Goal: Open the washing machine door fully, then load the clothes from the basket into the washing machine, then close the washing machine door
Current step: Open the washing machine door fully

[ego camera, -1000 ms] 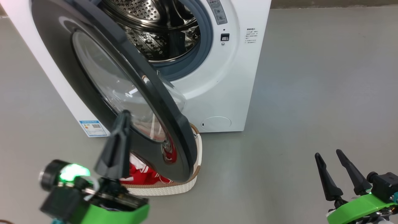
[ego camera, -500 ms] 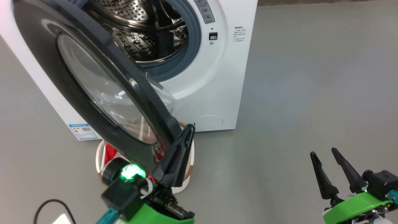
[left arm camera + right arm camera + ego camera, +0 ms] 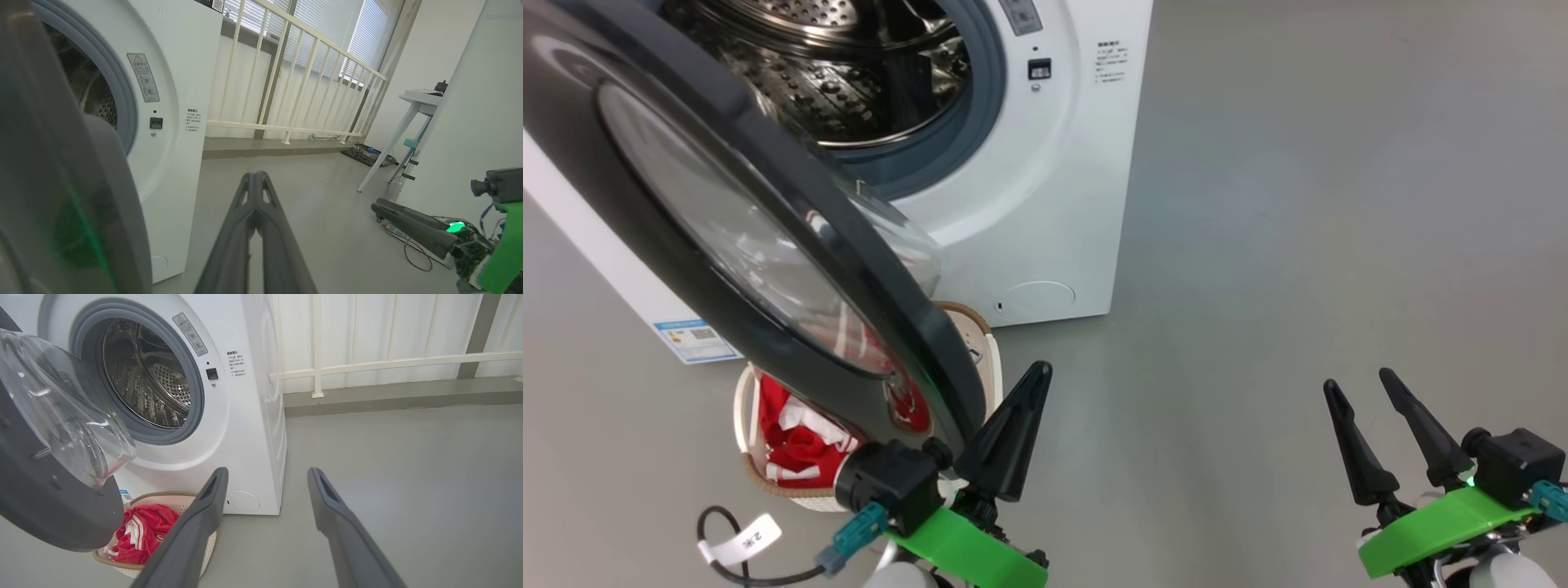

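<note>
1. The washing machine point(image 3: 1045, 204) stands on the grey floor point(image 3: 1298, 204). Its round opening faces the robot, showing the steel drum point(image 3: 151, 375).
2. The washing machine door point(image 3: 727, 237) is swung partly open, hinged on the machine's left side. In the head view its black rim runs slantwise from upper left to lower right. The free edge points toward the robot and the glass bowl bulges back toward the opening.
3. The basket point(image 3: 742, 400) sits on the floor just in front of the machine, under the door's low edge, which hides part of it.
4. The clothes point(image 3: 796, 441), red with white stripes, lie bunched inside the basket.
5. The left claw point(image 3: 1037, 380) is clenched on nothing, fingers pressed together. It points up and slightly right, just beside the door's lower rim; whether it touches, I cannot tell.
6. The right claw point(image 3: 1359, 380) is released and empty, fingers spread and pointing up the head view. It is over bare floor, well to the right of the machine.
</note>
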